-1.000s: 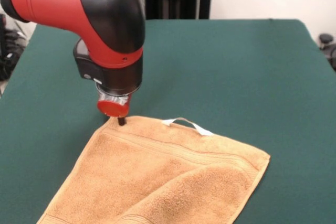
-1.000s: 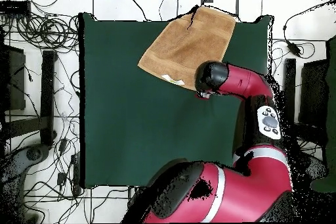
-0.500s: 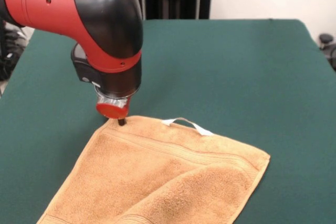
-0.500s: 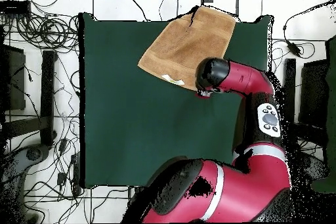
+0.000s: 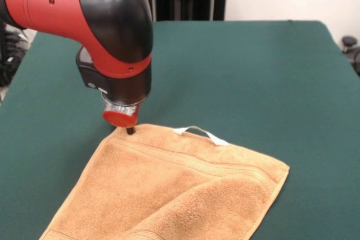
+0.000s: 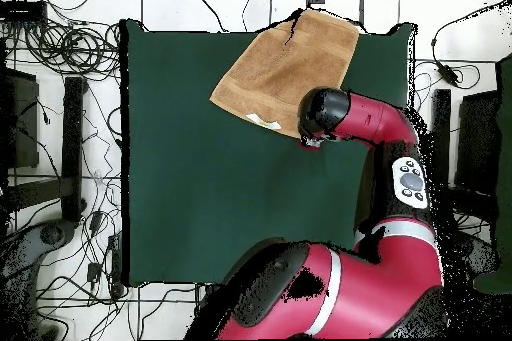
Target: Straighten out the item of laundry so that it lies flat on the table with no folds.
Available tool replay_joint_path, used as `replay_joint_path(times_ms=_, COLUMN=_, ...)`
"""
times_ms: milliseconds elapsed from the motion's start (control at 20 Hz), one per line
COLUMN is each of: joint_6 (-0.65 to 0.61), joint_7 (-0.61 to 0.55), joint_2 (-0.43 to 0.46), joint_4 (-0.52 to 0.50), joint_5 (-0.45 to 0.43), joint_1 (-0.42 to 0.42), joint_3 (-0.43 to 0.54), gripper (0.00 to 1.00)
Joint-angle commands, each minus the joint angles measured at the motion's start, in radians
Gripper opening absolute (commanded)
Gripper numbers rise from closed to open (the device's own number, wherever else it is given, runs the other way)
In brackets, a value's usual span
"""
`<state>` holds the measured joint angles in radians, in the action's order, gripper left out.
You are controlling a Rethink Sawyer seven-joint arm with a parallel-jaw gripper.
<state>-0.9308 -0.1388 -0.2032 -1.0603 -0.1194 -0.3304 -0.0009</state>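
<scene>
The table (image 5: 253,66) carries the towel (image 5: 169,189), one flap folded over. Nothing has shifted since a moment ago; the gripper (image 5: 130,130) is kept at the towel's corner, and whether the jaws are together cannot be told.

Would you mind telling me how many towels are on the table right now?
1: the golden-tan hand towel lies partly folded at the green table's camera-side edge in the front view, beneath the pincer. None seem hidden.
</scene>
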Motion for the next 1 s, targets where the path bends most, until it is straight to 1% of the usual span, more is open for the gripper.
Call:
replay_joint_path(times_ms=50, joint_6=0.087, joint_7=-0.246, joint_2=0.267, joint_4=-0.049, joint_5=-0.087, joint_1=-0.018, joint_3=-0.015, gripper=0.00)
replay_joint_path(times_ms=250, joint_6=0.070, joint_7=-0.241, joint_2=0.268, joint_4=-0.043, joint_5=-0.086, joint_1=-0.019, joint_3=-0.015, gripper=0.00)
replay_joint_path(times_ms=550, joint_6=-0.019, joint_7=-0.238, joint_2=0.269, joint_4=-0.007, joint_5=-0.089, joint_1=-0.005, joint_3=-0.031, gripper=0.00)
replay_joint_path(times_ms=800, joint_6=-0.109, joint_7=-0.241, joint_2=0.267, joint_4=0.039, joint_5=-0.107, joint_1=0.021, joint_3=-0.056, gripper=0.00)
replay_joint_path(times_ms=1000, joint_6=-0.210, joint_7=-0.242, joint_2=0.285, joint_4=0.097, joint_5=-0.112, joint_1=0.039, joint_3=-0.077, gripper=0.00)
